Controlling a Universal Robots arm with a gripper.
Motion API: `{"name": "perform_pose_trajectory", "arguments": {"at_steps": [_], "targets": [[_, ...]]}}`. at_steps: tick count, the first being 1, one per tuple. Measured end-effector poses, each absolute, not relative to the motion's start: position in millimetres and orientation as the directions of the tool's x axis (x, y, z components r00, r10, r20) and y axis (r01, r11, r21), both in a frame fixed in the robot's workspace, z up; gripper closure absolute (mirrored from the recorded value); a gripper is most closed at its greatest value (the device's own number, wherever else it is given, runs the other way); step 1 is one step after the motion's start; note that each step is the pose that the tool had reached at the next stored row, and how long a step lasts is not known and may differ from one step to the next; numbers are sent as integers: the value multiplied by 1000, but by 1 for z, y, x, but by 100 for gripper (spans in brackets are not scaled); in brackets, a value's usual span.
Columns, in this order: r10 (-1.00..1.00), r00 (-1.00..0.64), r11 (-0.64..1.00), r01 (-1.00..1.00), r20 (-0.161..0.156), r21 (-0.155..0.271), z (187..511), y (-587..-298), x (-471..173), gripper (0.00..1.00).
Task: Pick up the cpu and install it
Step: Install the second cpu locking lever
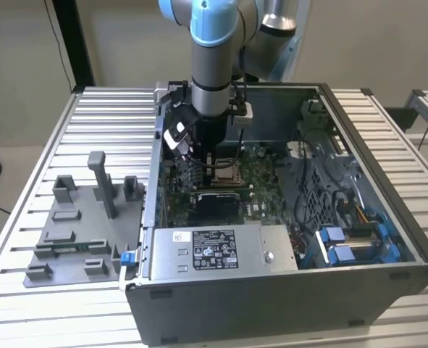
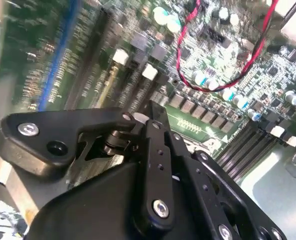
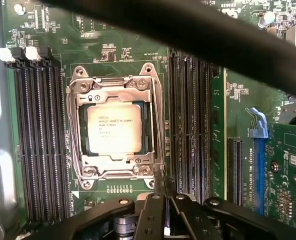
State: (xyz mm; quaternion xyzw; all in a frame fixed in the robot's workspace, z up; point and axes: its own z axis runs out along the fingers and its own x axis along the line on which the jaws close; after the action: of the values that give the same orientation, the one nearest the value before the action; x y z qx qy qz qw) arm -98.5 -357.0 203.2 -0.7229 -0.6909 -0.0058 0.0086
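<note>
The chip (image 3: 113, 127) had a pale silver-grey top with dark print, and sat inside a bright bare-metal frame (image 3: 114, 131). The circuit board (image 3: 112, 45) around it was green, speckled with fine white markings, and flanked by long black slots (image 3: 37, 135). One blue slot (image 3: 258, 170) stood out beside them. In the second wrist view the gripper (image 2: 155, 125) was matt black with silver screws, and a red-and-black wire (image 2: 228, 80) looped over the green board. In the exterior view the arm (image 1: 214, 43) was grey with a light blue joint cap, the case (image 1: 387, 283) dark grey, and the tray (image 1: 83, 232) plain grey.
</note>
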Motion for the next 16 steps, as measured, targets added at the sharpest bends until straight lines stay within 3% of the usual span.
{"name": "perform_pose_trajectory", "arguments": {"at_steps": [16], "targets": [[999, 45, -45, 999, 21, -5, 245, -356, -98, 100]]}}
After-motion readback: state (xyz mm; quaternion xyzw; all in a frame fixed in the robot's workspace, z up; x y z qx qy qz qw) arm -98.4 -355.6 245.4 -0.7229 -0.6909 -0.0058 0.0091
